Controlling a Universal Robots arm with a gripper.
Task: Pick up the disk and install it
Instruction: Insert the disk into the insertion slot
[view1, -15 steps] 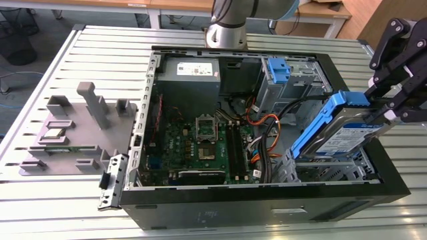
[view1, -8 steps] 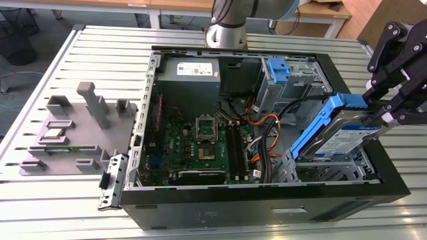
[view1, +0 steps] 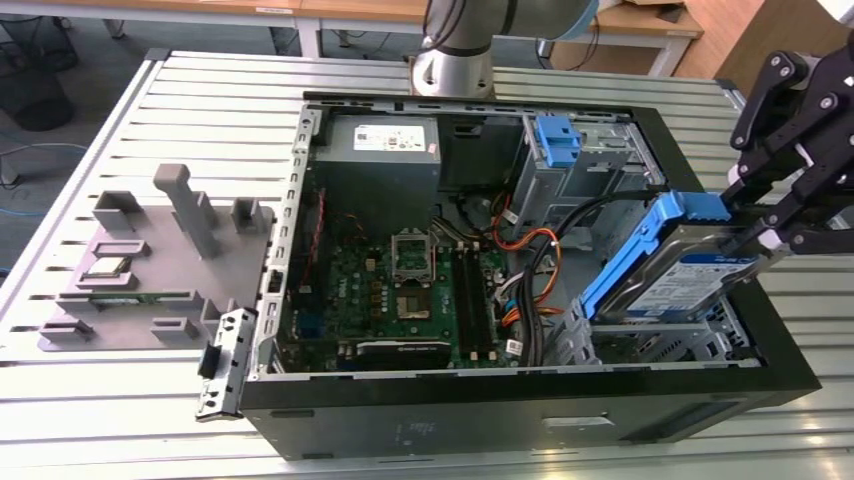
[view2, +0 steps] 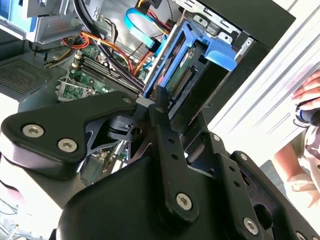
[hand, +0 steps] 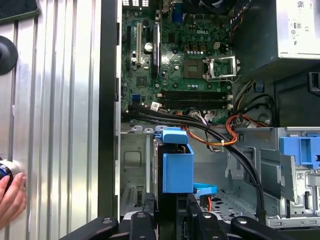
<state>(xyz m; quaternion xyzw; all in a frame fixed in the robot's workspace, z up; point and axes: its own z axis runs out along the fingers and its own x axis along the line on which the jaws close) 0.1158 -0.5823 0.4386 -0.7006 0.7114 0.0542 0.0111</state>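
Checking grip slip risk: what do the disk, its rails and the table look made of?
Disk: bare silver metal casing, dull sheen, with a paper-like label. Rails: blue plastic, seemingly moulded, matte. Table: probably aluminium, pale brushed slats with grooves.

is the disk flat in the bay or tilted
Tilted: the disk slants over the bay, one end raised, held by the gripper.

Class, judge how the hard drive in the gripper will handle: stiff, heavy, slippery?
The disk looks rigid: held by one end without sagging. Its metal body is likely heavy for its size. Its smooth metal casing may slip in the gripper.
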